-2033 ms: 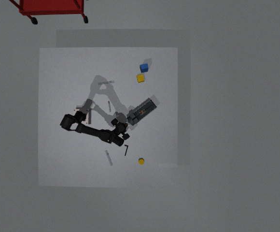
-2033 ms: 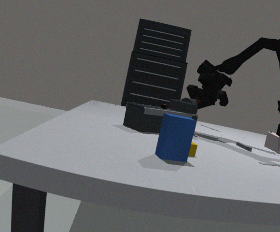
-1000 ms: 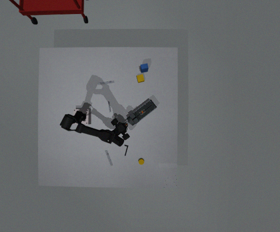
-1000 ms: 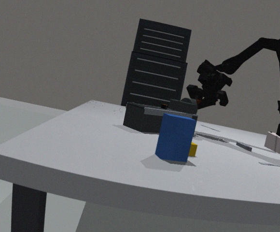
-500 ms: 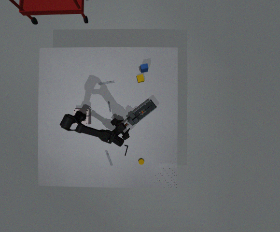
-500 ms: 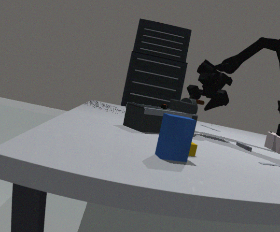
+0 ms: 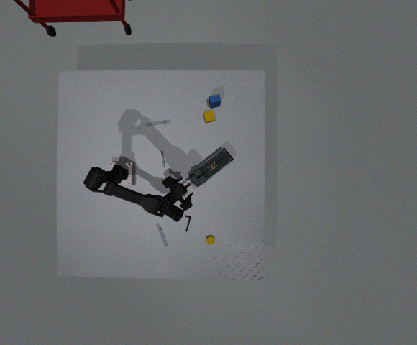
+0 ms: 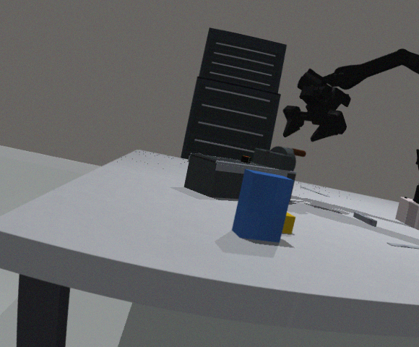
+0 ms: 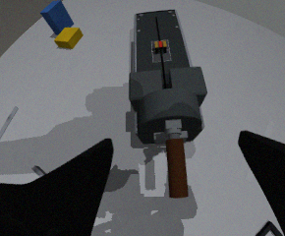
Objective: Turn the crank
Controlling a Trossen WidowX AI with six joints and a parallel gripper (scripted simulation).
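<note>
The dark grey machine [image 7: 221, 157] [image 8: 202, 175] [image 9: 146, 56] stands on the table, its crank's brown handle [image 8: 299, 152] [image 9: 177, 169] sticking out towards the arm. My gripper [image 7: 187, 185] [image 8: 298, 137] [image 9: 177, 141] is wide open and empty. In the wrist view its fingers stand well apart on either side of the handle, touching nothing; in the exterior view they are above the handle. The small red pointer [image 9: 160, 44] sits in the slot between the two brass marks and looks level with them; a tiny offset cannot be told at this size.
A blue block [image 7: 214, 101] [image 8: 261, 205] [image 9: 57, 17] and a yellow block [image 7: 209, 116] [image 8: 289, 224] [image 9: 69, 37] stand beyond the machine. A yellow round piece [image 7: 210, 240], a black angled key and flat grey bars lie on the table. A red cart [image 7: 76, 8] stands off it.
</note>
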